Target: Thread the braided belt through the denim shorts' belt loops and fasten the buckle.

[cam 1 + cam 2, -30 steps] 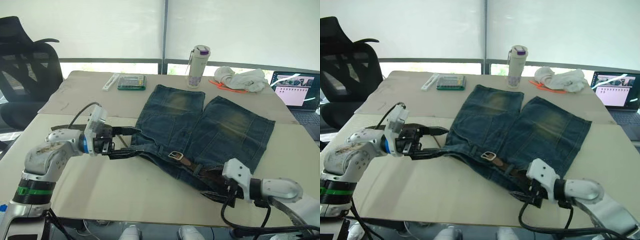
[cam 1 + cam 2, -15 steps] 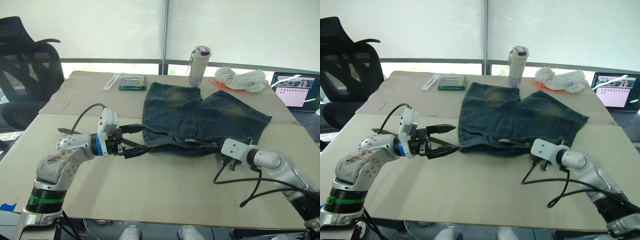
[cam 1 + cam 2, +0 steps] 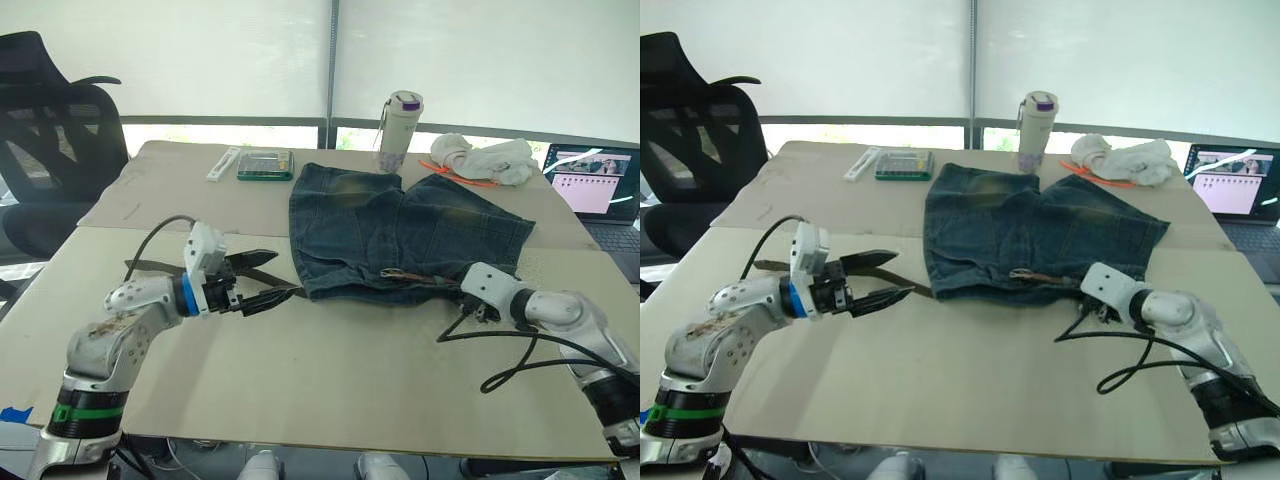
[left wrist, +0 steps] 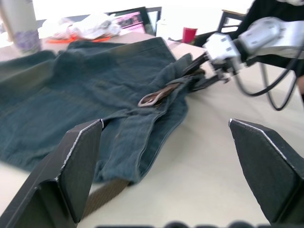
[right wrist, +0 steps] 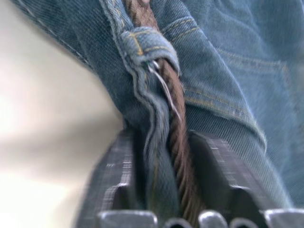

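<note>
The denim shorts point(image 3: 400, 235) lie flat on the beige counter point(image 3: 330, 380), waistband toward the robot; the braided belt point(image 5: 176, 142) runs along that waistband under a belt loop point(image 5: 147, 45), its buckle point(image 4: 151, 99) resting on the denim; the right gripper point(image 5: 164, 190) has its jaws closed on the belt and waistband edge together at the shorts' right corner; the left gripper point(image 3: 262, 281) sits with jaws spread wide, empty, just beside the belt's free end point(image 3: 155, 266) on the counter.
</note>
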`<act>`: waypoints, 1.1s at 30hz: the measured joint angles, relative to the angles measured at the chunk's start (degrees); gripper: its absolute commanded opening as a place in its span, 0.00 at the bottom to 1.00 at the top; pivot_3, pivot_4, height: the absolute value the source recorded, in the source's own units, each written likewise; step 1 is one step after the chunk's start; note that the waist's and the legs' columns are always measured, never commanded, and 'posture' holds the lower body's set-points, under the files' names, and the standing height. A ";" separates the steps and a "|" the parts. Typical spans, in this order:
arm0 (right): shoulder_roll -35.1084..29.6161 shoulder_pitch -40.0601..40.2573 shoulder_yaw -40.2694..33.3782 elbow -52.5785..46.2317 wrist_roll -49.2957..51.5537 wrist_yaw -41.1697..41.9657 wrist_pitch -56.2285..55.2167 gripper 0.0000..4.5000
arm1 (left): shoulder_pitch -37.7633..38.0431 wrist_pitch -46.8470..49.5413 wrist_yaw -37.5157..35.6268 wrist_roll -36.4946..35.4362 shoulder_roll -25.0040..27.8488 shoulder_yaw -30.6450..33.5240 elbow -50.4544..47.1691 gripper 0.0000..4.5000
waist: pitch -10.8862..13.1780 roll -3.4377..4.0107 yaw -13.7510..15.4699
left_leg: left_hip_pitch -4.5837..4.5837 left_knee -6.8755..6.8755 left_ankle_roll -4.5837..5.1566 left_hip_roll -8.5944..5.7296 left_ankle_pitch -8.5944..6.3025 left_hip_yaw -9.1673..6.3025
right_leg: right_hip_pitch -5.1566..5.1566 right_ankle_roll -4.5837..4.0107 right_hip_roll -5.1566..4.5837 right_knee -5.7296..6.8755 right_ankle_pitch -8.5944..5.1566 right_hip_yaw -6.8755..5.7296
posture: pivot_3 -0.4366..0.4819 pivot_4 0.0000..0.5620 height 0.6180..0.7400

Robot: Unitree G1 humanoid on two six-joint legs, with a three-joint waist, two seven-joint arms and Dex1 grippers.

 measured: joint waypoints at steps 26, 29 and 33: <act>7.29 4.07 -11.53 -24.17 25.47 6.72 17.64 1.00 | -1.94 18.30 72.87 19.27 -21.70 12.07 -4.92 1.00 | 0.03 -0.05 0.36 | -0.01 0.01 -0.03 -0.10 -0.02 -0.08 | 0.05 0.04 -0.04 -0.05 0.02 -0.03 | 0.48 0.27 0.98; 8.57 2.85 -9.37 -27.08 27.64 6.78 21.85 1.00 | -4.91 20.05 76.95 22.79 -24.40 12.10 -2.30 1.00 | 0.03 -0.06 0.53 | -0.03 0.01 -0.03 -0.10 -0.02 -0.10 | 0.04 0.04 -0.03 -0.06 0.02 -0.04 | 0.48 0.27 0.98; 11.85 -0.73 -7.88 -29.73 29.92 5.63 24.53 1.00 | -11.06 20.23 79.88 25.22 -26.39 12.64 5.81 1.00 | 0.07 -0.12 0.47 | -0.06 0.01 -0.04 -0.10 -0.02 -0.12 | -0.01 0.04 -0.02 -0.04 0.03 -0.07 | 0.48 0.27 0.98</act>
